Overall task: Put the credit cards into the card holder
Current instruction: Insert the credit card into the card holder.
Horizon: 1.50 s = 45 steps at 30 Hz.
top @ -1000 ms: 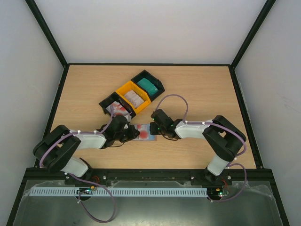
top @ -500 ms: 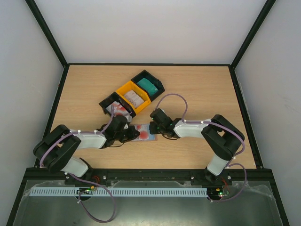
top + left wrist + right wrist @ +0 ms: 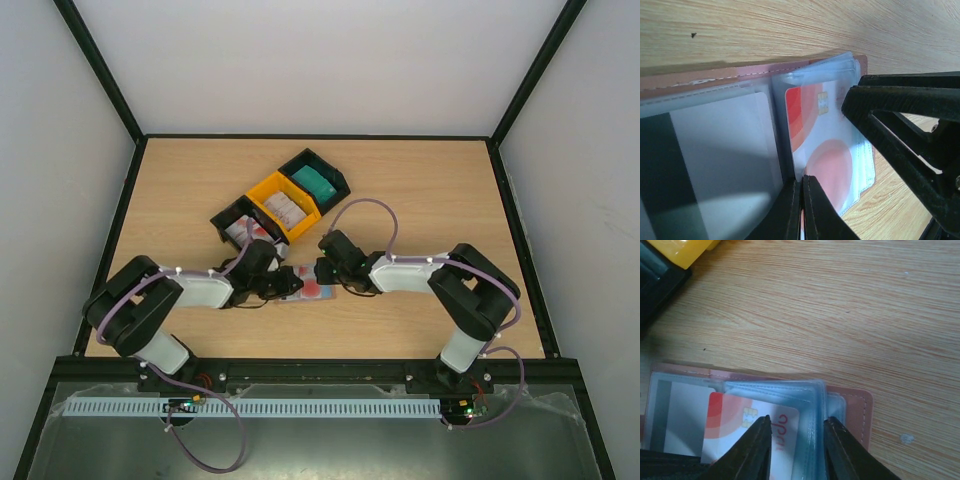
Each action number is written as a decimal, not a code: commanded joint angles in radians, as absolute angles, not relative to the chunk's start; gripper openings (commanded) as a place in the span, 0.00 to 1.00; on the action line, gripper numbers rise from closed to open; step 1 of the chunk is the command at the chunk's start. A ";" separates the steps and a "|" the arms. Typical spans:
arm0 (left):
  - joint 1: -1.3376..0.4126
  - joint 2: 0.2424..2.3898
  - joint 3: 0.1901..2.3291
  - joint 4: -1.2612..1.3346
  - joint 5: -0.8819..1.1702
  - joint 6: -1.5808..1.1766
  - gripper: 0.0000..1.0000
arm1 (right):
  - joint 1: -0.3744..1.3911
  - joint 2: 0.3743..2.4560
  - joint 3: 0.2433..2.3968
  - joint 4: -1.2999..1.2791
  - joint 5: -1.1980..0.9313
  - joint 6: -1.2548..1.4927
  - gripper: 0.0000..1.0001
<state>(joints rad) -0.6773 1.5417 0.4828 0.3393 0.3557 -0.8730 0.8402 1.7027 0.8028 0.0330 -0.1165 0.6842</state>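
Observation:
The pinkish-brown card holder lies open on the table between my two grippers. In the left wrist view its pink edge frames pale blue-grey pockets, and a red-and-white credit card sits in the right-hand pocket. A whitish card with a dark stripe fills the left-hand pocket. My left gripper is shut at the fold, with the edge of the red-and-white card pinched between its fingers. My right gripper stands open astride the edges of the pocket leaves, over the red-and-white card.
Three joined trays stand behind the holder: a black one with red-and-white cards, a yellow one with pale cards, and a black one with teal cards. Black frame rails edge the table.
My right gripper has gone from nearly shut to open over the pocket edges. The left arm has shifted a little to the right with the holder; its grip stays shut.

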 commanded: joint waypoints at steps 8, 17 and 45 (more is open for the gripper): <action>-0.706 1.563 0.496 0.322 0.381 -0.866 0.28 | 0.838 1.656 0.731 -0.055 -0.077 0.710 0.35; -0.739 1.479 0.518 0.228 0.314 -0.838 0.50 | 0.838 1.548 0.710 -0.094 0.040 0.734 0.37; -0.839 1.499 0.656 0.019 0.125 -0.803 0.58 | 0.838 1.482 0.651 -0.109 0.041 0.745 0.35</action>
